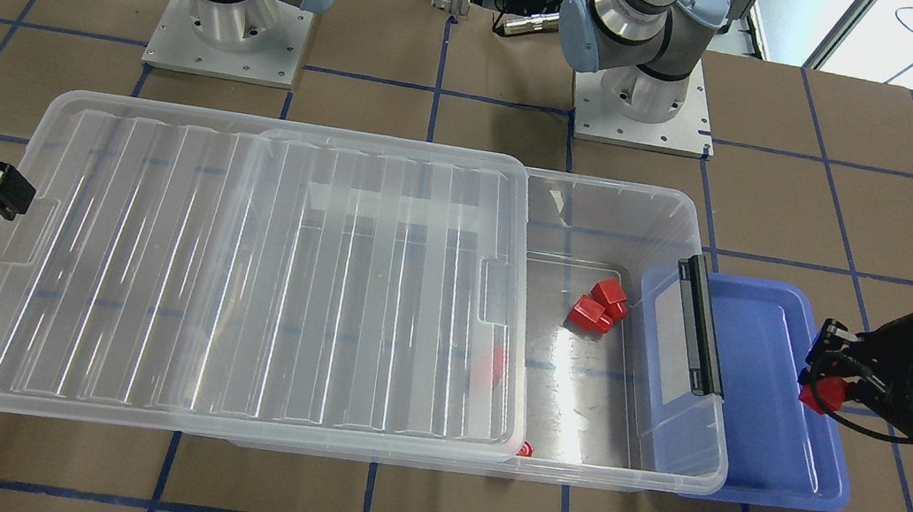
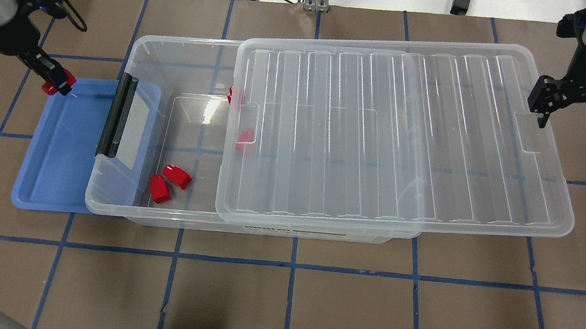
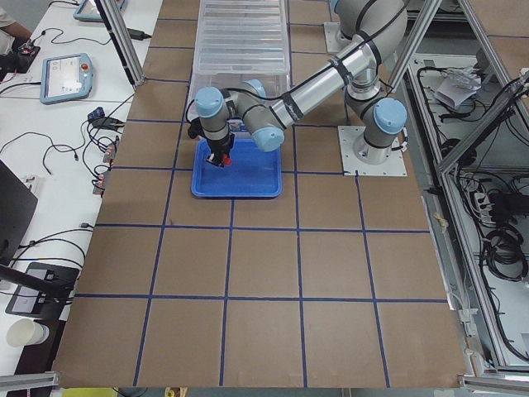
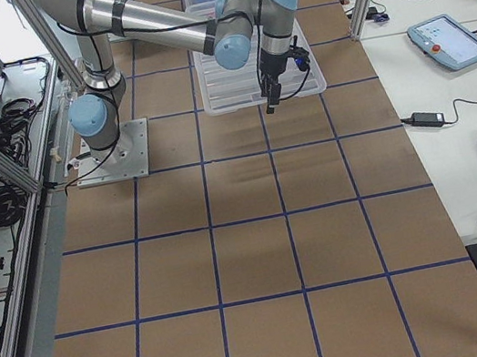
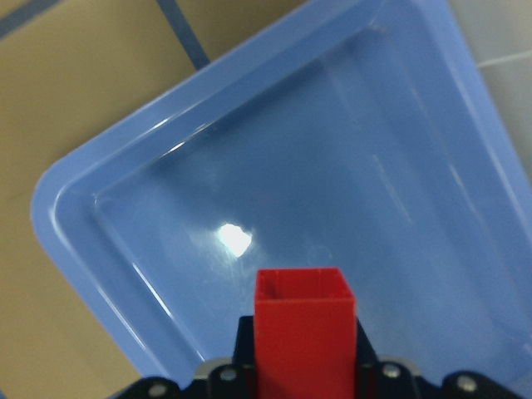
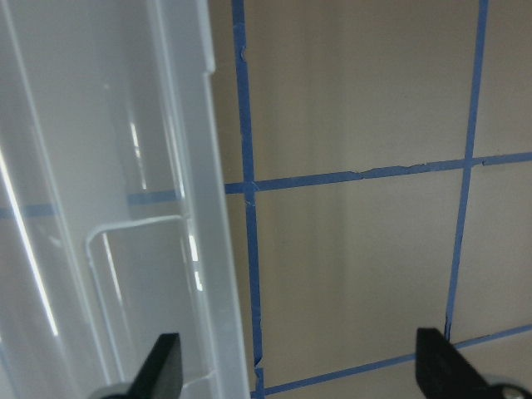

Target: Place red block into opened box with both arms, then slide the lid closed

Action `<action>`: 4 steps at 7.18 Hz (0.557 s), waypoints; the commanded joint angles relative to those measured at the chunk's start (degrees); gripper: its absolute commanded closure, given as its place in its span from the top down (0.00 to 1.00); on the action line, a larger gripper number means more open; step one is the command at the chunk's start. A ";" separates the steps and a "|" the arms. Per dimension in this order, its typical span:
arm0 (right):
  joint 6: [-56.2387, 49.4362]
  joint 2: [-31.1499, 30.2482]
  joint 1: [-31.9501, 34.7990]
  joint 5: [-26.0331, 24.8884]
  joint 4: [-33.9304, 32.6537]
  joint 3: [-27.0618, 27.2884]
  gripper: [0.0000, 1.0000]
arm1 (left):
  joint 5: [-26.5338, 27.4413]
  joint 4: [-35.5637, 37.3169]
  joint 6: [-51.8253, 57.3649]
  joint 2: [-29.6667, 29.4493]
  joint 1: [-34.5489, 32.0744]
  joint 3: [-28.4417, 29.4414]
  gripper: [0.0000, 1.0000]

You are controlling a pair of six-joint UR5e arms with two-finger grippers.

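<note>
Seen from overhead, the left tool (image 2: 58, 83) gripped the red block (image 2: 48, 87), apparently clear above the blue tray (image 2: 56, 158). The uncovered end of the box (image 2: 202, 131) lay around nine o'clock. The right tool (image 2: 573, 119) stood open.

Table (image 2: 341, 316) surfaced in brown board, ruled into squares by blue tape (image 2: 292, 265). Aluminium posts (image 3: 122, 45) stand at its edges. White bench (image 3: 50, 124) alongside carries a pendant (image 3: 66, 77). Paper cup (image 3: 26, 332) nearby. Cable bundles (image 3: 502, 244) opposite. Lighting even.
</note>
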 commanded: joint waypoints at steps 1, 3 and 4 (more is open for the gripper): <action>0.43 -4.38 0.58 2.74 5.73 -2.01 1.00 | 0.19 -9.01 -13.34 1.73 -8.32 6.71 0.00; 0.43 -6.32 0.50 3.97 9.43 -2.19 1.00 | 0.10 -8.41 -28.64 2.26 -17.37 3.75 0.00; 0.43 -6.24 0.41 3.80 10.06 -2.02 1.00 | -0.07 -7.97 -32.18 2.70 -19.33 0.86 0.00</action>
